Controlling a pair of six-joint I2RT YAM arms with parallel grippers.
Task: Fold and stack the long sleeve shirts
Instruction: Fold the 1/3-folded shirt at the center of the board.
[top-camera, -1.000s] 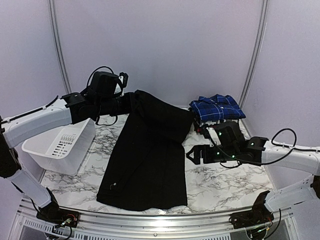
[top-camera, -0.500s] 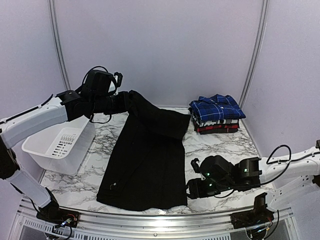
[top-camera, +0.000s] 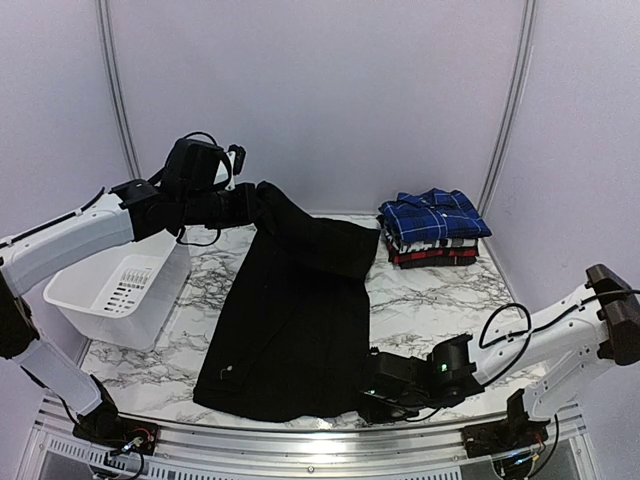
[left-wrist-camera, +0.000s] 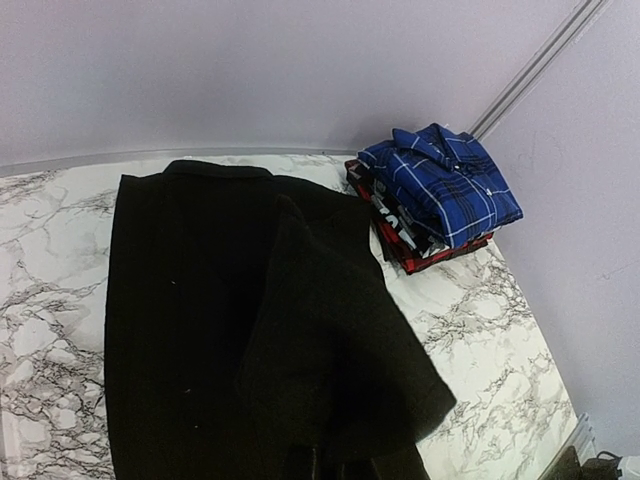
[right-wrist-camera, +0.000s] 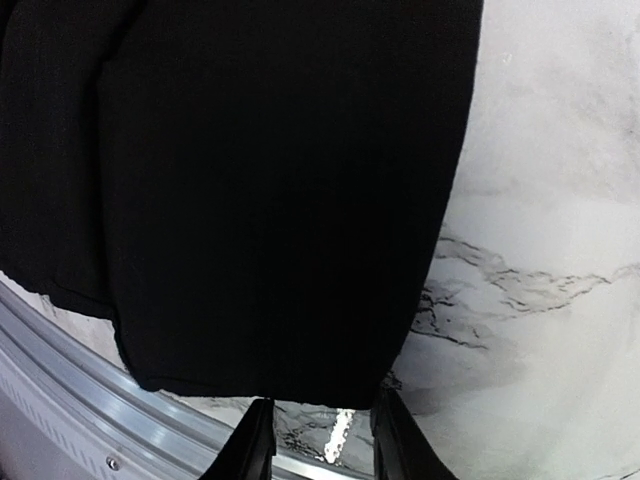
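Note:
The black long sleeve shirt (top-camera: 295, 320) lies flat on the marble table, running from the back toward the near edge. My left gripper (top-camera: 252, 200) is shut on its far left part, and that part is lifted and drapes to the right over the body. In the left wrist view the cloth (left-wrist-camera: 200, 300) covers the left gripper (left-wrist-camera: 340, 468). My right gripper (top-camera: 366, 390) sits low at the shirt's near right corner. In the right wrist view the right gripper (right-wrist-camera: 320, 410) has its jaws apart, tips at the hem of the black shirt (right-wrist-camera: 260, 180), marble showing between them.
Folded plaid shirts (top-camera: 435, 225) are stacked at the back right, blue-and-white on top, and show in the left wrist view as the stack (left-wrist-camera: 440, 185). A white plastic basket (top-camera: 115, 290) stands at the left. The metal rail of the table's near edge (right-wrist-camera: 60, 360) runs just in front of the right gripper.
My right arm swung from beside the plaid stack down to the shirt's near right corner, and its jaws narrowed. The left arm holds the cloth almost where it was.

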